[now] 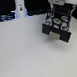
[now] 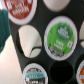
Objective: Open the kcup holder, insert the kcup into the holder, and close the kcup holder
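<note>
The black kcup holder (image 1: 57, 26) stands at the exterior view's upper right, with its rows of round pod slots showing from above. My gripper (image 1: 57, 10) hangs directly over it, close to the slots. In the wrist view the slot tray (image 2: 41, 50) fills the picture. The kcup (image 2: 59, 39), with its green round top, sits in a slot there, and shows as a green spot in the exterior view (image 1: 56, 20). My fingers do not show clearly, so I cannot tell whether they are open or shut.
A red and white topped pod (image 2: 20, 10) and a dark topped pod (image 2: 34, 74) sit in neighbouring slots; an empty slot (image 2: 29, 41) lies beside the kcup. A tall white bottle-shaped object (image 1: 20, 8) stands at the back of the white table (image 1: 27, 52).
</note>
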Controlling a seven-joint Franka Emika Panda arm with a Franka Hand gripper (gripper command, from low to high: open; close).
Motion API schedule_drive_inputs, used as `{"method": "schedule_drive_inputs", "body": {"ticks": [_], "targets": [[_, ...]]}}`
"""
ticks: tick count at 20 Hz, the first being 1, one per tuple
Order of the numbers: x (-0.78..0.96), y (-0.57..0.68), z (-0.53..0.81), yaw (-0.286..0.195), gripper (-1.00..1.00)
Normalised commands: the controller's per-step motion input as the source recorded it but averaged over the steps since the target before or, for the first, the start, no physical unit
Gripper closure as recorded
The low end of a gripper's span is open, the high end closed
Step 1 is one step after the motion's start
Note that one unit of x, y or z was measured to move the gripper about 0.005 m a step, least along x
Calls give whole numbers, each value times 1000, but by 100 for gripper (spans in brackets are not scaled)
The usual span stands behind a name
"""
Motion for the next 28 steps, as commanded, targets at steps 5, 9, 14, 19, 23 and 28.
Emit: {"method": "schedule_drive_inputs", "body": {"ticks": [5,9,14,19,23,28], "targets": [[666,-441,240,8,-100],[747,-385,196,0,-100],[776,-225,23,6,-100],[573,-59,-163,33,-100],[180,96,-191,97,-100],[33,184,-280,220,-100]]}}
